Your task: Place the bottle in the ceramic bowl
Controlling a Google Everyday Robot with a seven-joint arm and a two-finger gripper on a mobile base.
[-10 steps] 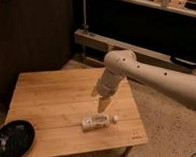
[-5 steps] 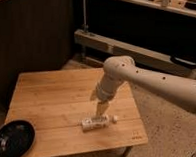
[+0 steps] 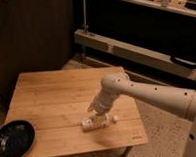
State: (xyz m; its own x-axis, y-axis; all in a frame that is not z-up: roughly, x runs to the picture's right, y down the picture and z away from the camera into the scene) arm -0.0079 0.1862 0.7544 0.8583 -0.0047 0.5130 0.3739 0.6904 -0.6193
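Your gripper is right over the bottle, grip state can't tell | bottle lying flat near the table front-right edge | bowl at front-left corner, open wood between.

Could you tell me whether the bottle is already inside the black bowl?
No, the bottle lies on the table beneath the hand, apart from the bowl.
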